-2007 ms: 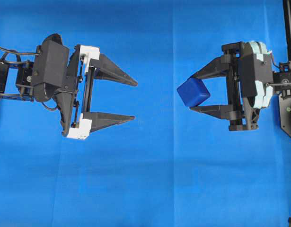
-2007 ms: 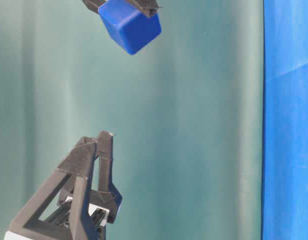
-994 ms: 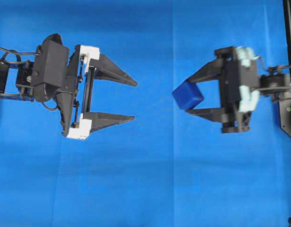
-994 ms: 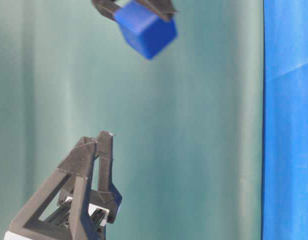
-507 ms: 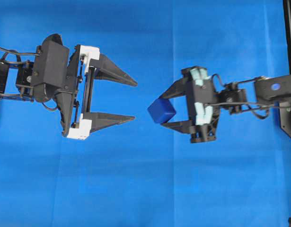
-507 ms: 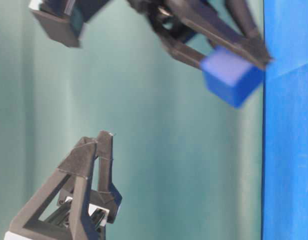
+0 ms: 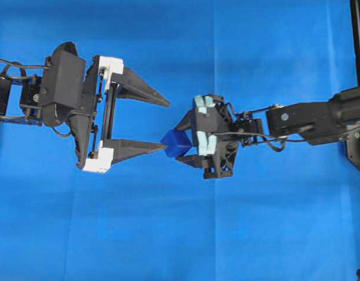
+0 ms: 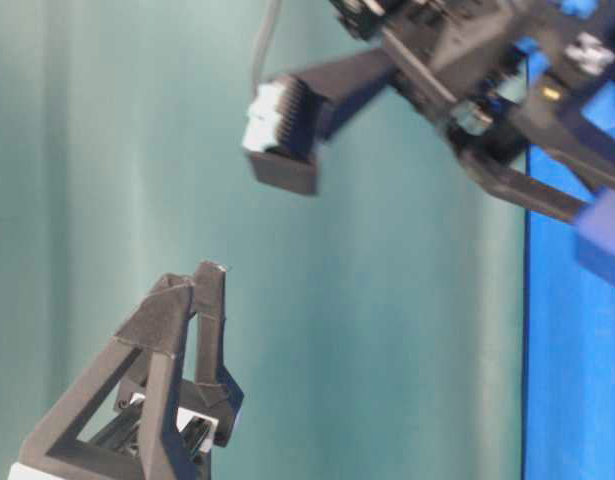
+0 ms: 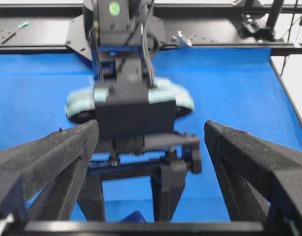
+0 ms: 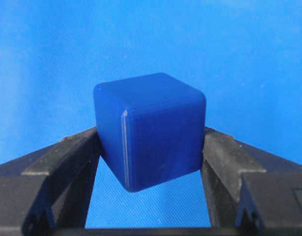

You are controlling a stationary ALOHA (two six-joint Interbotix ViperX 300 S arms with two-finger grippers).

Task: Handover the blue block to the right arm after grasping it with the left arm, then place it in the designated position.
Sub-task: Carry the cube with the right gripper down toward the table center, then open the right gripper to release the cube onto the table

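Right tool (image 7: 181,142) carrying blue block (image 7: 176,143) lower, nearer left tool (image 7: 166,125)

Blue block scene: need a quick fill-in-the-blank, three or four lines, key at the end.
1. The blue block is clamped in the ____ gripper.
2. The left gripper is ____, with nothing between its fingers.
3. In the overhead view the block sits just past the tip of the left gripper's ____ finger.
4. The cloth under both arms is ____.

Missing words: right; open; lower; blue
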